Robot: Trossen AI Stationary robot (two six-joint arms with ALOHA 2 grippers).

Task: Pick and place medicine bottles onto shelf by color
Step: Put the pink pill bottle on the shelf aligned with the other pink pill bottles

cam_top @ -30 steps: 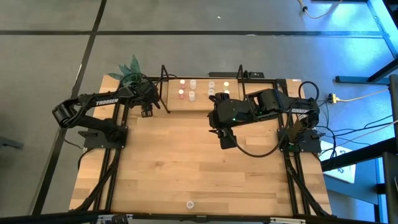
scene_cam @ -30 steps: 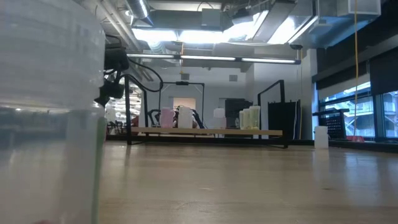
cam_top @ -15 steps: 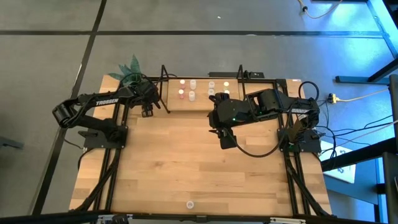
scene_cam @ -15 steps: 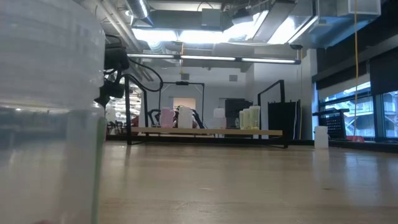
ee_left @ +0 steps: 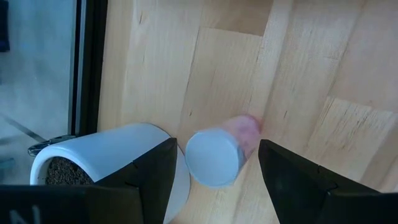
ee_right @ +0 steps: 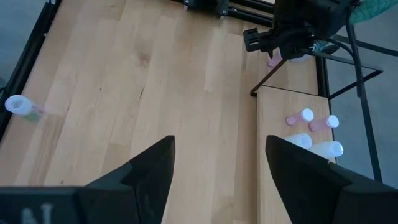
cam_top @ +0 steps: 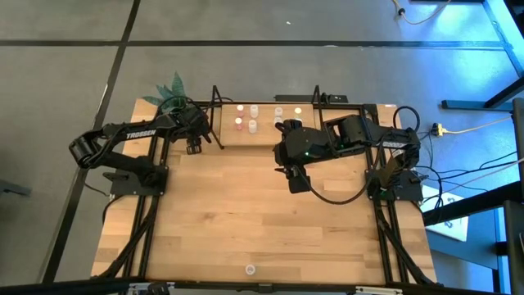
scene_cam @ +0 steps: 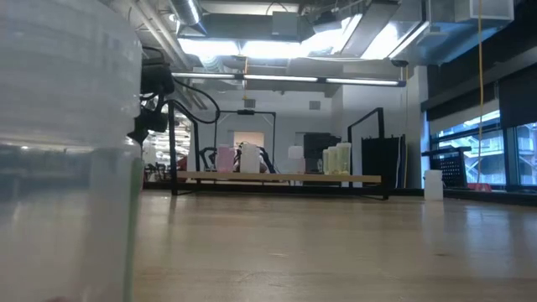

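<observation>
Left gripper [ee_left: 214, 165] at table's 11 o'clock, just off shelf's left end, fingers spread, straddling a pink-tinted medicine bottle [ee_left: 219, 152] without visible contact; white plant pot [ee_left: 102, 158] just beside that bottle. Shelf [cam_top: 315, 99] at 12 o'clock along far edge, carrying several bottles [cam_top: 246, 123] in a loose cluster, pink-bodied and pale. Right gripper [cam_top: 296, 182] near table centre, at shelf's 6 o'clock, fingers released, nothing between them. Lone bottle [cam_top: 250, 269] at 6 o'clock, near front edge, well apart from both arms.
</observation>
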